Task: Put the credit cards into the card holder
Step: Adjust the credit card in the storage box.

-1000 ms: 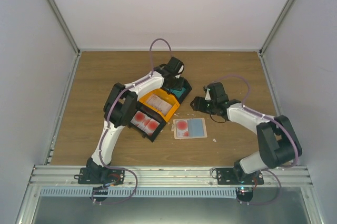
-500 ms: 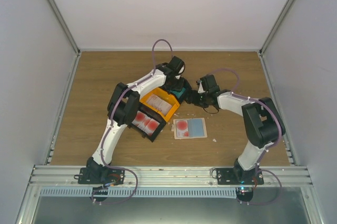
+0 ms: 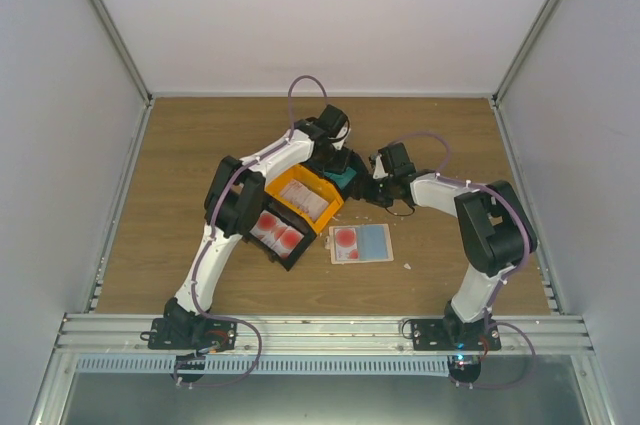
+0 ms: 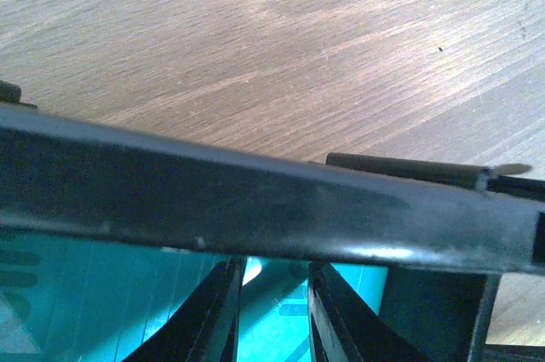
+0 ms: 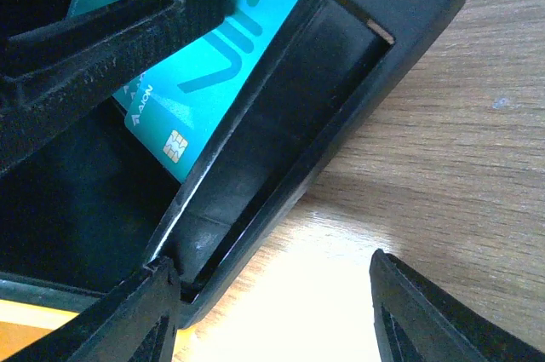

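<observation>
Right gripper [image 3: 374, 188] is swinging in leftward, jaws wide, at the black tray [image 5: 375, 30].
Left gripper [image 4: 271, 311], jaws narrowly parted, is hovering nearer, directly above the teal-green card [image 5: 200, 55].

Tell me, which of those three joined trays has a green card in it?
The far black tray, beyond the orange tray: a teal-green card shows inside it. The orange tray holds pale cards, the near black tray red-blotched ones.

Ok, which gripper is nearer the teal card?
Left. The left gripper is down inside the black tray, directly over the teal card. The right gripper is astride the tray's wall, at the card's compartment.
</observation>
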Controlling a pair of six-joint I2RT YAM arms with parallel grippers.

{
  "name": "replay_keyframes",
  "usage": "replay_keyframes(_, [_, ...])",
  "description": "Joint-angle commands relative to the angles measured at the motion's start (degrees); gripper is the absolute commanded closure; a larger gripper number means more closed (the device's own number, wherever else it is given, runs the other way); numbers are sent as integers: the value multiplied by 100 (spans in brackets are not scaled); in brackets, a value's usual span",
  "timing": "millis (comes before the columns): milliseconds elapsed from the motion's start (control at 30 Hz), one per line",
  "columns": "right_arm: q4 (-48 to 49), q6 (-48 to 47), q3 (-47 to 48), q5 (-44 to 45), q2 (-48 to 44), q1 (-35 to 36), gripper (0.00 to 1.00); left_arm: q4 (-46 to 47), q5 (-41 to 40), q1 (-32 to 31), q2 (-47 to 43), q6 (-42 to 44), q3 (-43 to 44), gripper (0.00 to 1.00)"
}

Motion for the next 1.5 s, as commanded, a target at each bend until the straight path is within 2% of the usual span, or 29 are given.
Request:
replay_keyframes(0, [70, -127, 46, -241, 148, 19, 40, 30, 454, -39, -266, 53, 66, 75])
replay_keyframes(233, [182, -264, 58, -544, 160, 12, 49, 160, 868, -54, -589, 12, -235, 77])
replay_keyframes(400, [170, -307, 97, -622, 182, 7, 51, 133, 1055, -72, -719, -4, -339, 78])
replay_keyframes(867, [481, -146, -304, -332, -244, -18, 51, 67, 1201, -166, -873, -39, -685, 74])
replay_keyframes(1233, [208, -222, -871, 316, -1161, -62, 47, 1, 956, -314, -783, 32, -680, 70])
replay_keyframes(1467, [45, -246, -1099, 531, -1595, -78, 45, -34, 863, -416, -882, 121, -673, 60])
